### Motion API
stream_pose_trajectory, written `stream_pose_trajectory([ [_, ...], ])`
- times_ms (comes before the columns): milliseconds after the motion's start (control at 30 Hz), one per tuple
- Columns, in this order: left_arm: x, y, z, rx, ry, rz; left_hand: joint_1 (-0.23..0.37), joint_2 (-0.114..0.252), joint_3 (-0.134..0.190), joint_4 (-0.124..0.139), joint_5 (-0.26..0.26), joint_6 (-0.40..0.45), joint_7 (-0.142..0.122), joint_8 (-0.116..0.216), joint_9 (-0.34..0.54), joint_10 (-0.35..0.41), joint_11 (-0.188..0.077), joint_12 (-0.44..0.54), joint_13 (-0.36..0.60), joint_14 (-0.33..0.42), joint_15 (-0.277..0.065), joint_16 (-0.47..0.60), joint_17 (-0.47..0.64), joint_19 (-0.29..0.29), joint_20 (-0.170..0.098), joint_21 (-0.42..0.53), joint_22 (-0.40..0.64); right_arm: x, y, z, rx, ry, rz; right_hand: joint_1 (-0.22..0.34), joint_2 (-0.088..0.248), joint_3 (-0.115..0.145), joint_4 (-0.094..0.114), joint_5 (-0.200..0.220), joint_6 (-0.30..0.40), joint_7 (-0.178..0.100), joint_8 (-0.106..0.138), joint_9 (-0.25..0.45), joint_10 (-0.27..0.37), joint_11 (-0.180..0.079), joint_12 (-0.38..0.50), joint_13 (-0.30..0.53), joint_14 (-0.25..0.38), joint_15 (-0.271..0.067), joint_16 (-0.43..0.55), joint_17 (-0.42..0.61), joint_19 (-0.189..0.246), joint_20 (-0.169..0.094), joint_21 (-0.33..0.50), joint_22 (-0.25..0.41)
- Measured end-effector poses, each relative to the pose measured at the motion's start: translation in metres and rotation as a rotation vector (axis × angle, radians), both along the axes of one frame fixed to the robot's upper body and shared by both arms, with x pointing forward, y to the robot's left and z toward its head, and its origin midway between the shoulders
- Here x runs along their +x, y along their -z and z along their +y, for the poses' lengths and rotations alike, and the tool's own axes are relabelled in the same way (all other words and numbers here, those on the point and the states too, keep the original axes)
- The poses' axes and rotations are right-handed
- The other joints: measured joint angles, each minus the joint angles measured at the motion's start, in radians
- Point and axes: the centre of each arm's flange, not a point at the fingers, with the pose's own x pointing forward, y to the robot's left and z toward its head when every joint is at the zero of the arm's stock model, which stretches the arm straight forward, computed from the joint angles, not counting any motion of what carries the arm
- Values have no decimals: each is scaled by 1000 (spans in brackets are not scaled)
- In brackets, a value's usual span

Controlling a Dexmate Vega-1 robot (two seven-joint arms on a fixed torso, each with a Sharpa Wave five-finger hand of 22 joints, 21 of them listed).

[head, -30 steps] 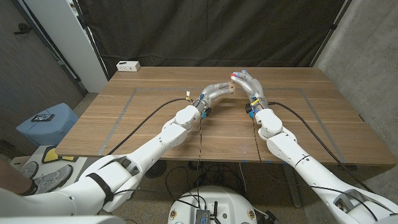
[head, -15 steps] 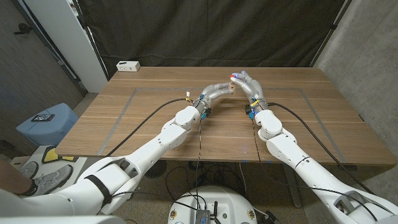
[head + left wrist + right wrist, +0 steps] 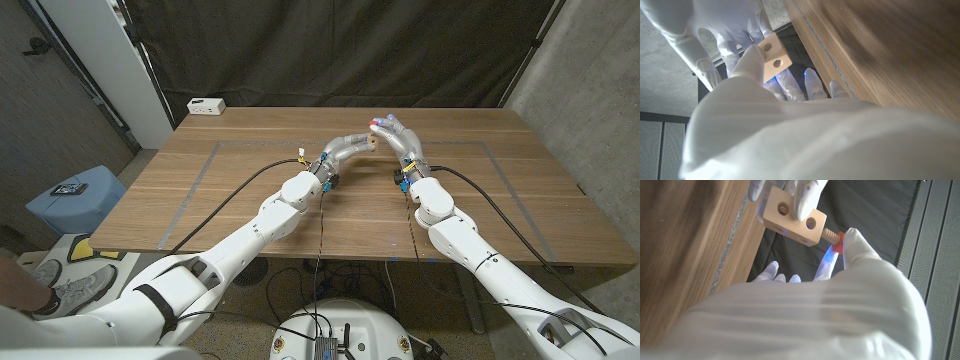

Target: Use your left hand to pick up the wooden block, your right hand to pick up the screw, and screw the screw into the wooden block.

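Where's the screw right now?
Right wrist view: the screw is pinched by the right hand, its threaded end entering the wooden block held by the left hand.

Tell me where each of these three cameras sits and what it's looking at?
Head view: on the robot's head, looking down at the table; both arms, left hand, right hand.
Left wrist view: behind the left hand, facing the wooden block.
Right wrist view: behind the right hand, facing block and screw.
Both wrist views share the block.
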Motion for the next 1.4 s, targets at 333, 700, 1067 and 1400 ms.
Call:
stream_pose_trajectory([
  [333, 0, 0, 0, -1, 0, 0, -1, 1, -1, -1, 5, 1, -1, -1, 0, 1, -1, -3, 0, 0, 0, 0, 0, 0, 0, 0, 0, 0, 1, 0, 0, -3, 2, 0, 0, -3, 3, 4, 0, 0, 0, -1, 0, 0, 0, 0, 0, 0, 0, 0, 0, 0, 0, 0],
  [700, 1, 0, 1, 1, -3, 1, -15, 10, -4, 2, 5, 3, -3, 1, -1, 1, -1, -3, 0, 0, 0, 0, 0, 0, 0, 0, 0, 2, 2, 1, 2, -8, 3, 0, 0, -7, -1, 4, 0, 0, 4, -1, 0, 0, 0, 1, 0, 0, 0, 0, 0, 0, 0, 0],
  [1067, 1, -1, 1, 3, 0, -1, -15, 11, -3, 2, 5, 3, -3, 0, 0, 1, -1, -2, 0, 0, 0, 0, 0, 0, 0, 0, 0, 3, 2, 1, 1, -12, 6, 0, 0, -7, -1, 4, 0, 0, 4, -3, 0, 0, 0, 5, 0, 0, -5, 0, 0, 0, 0, 0],
  [1400, -1, -1, 1, 2, 3, -3, -11, 15, -3, 2, 5, 2, -2, 0, 0, 1, 3, -2, 0, 0, 0, 0, 0, 0, 0, 0, 0, 3, 3, 3, -3, -15, 9, 0, 0, -7, -1, 4, -2, -2, 4, -4, 0, 0, 0, 5, 0, 0, -5, 0, 0, 0, 0, 0],
])
